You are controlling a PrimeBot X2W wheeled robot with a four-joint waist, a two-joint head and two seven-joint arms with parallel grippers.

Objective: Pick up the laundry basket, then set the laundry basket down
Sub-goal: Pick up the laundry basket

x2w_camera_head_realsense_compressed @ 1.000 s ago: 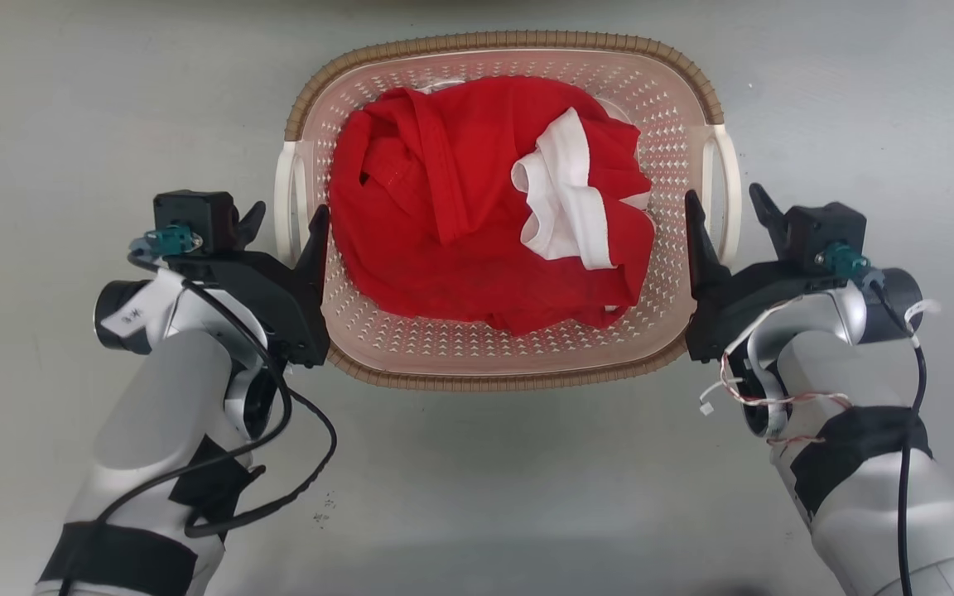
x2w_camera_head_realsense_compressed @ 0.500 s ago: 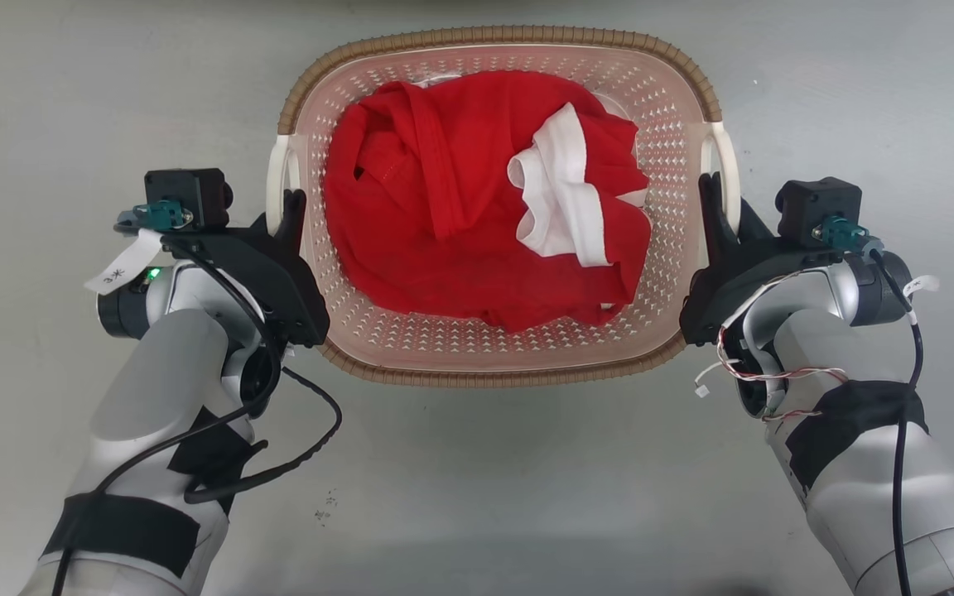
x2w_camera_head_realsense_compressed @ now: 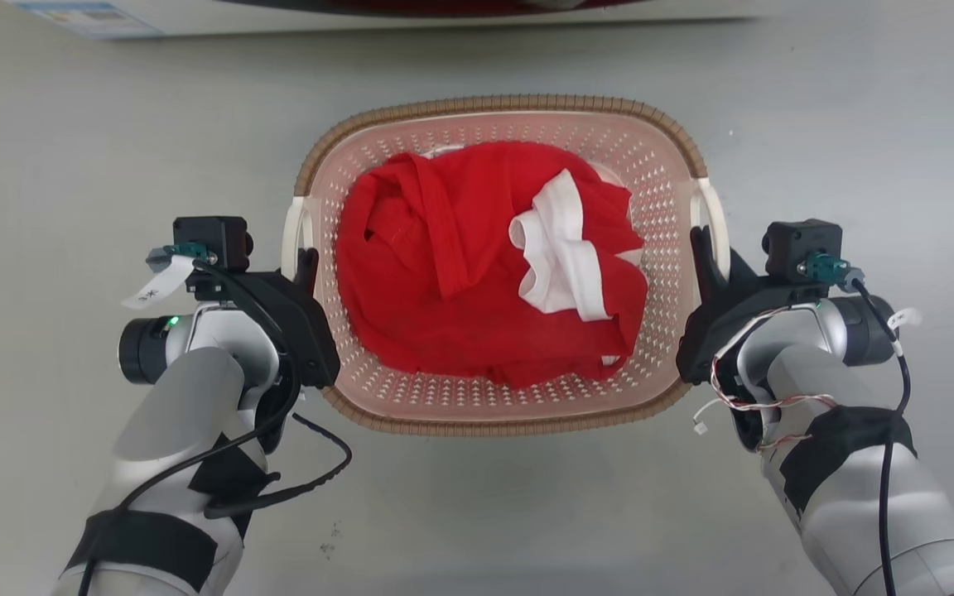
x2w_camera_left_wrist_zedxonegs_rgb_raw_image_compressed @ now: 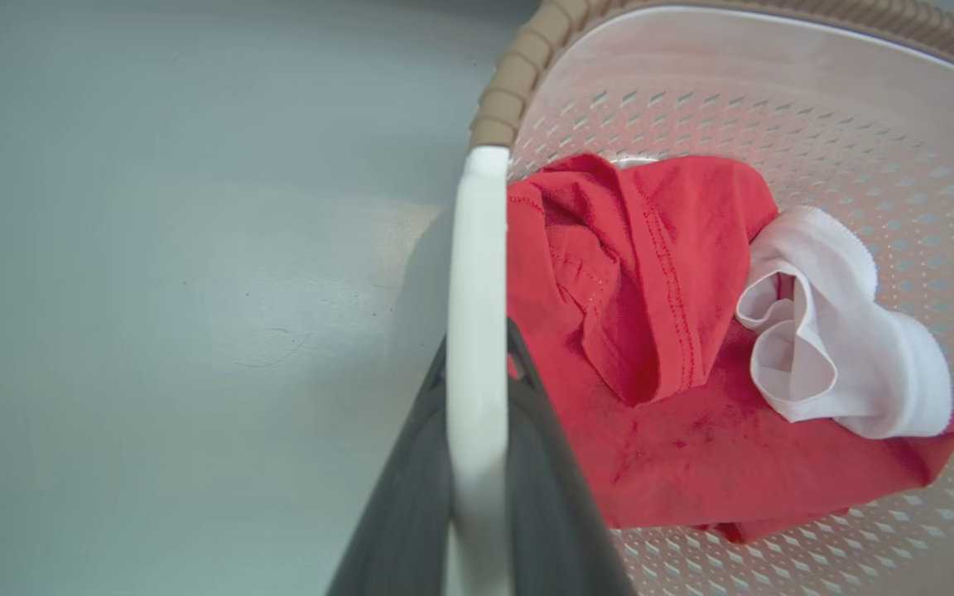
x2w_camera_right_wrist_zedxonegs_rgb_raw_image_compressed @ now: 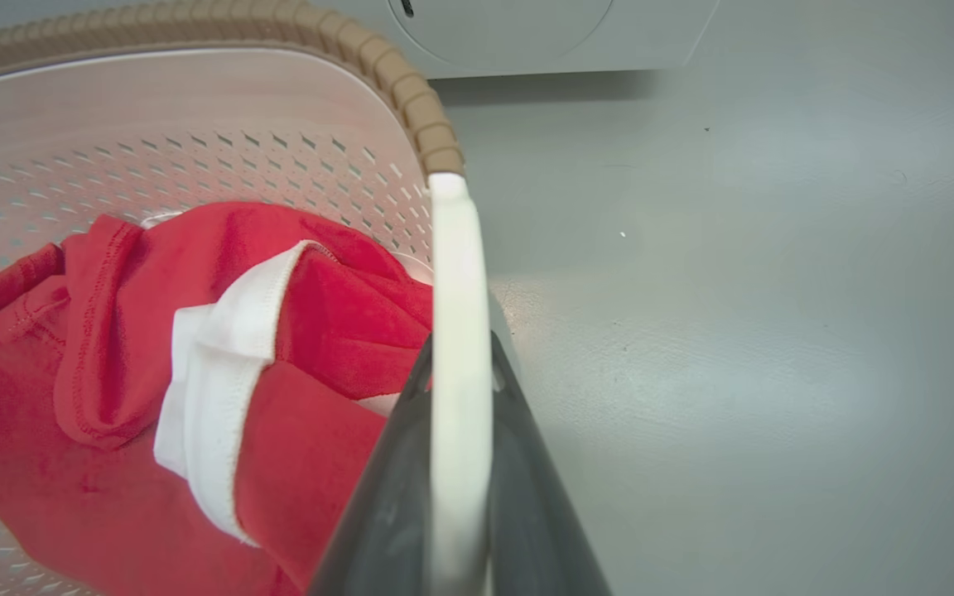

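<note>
Left gripper (x2w_camera_head_realsense_compressed: 303,263) and right gripper (x2w_camera_head_realsense_compressed: 705,248) each pinch a white handle (x2w_camera_left_wrist_zedxonegs_rgb_raw_image_compressed: 477,273) of the laundry basket (x2w_camera_head_realsense_compressed: 502,104) — I'd raise both evenly so nothing tips out.

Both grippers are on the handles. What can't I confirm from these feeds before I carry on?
- Head view: whether the laundry basket clears the floor; the camera looks straight down, so its underside is hidden.
- All views: the basket's bottom, covered by the red garment and white garment.
- Wrist views: how the left gripper and right gripper seat inside; each white handle covers the gap.
- Head view: the washing machine, cut off by the top edge.
</note>
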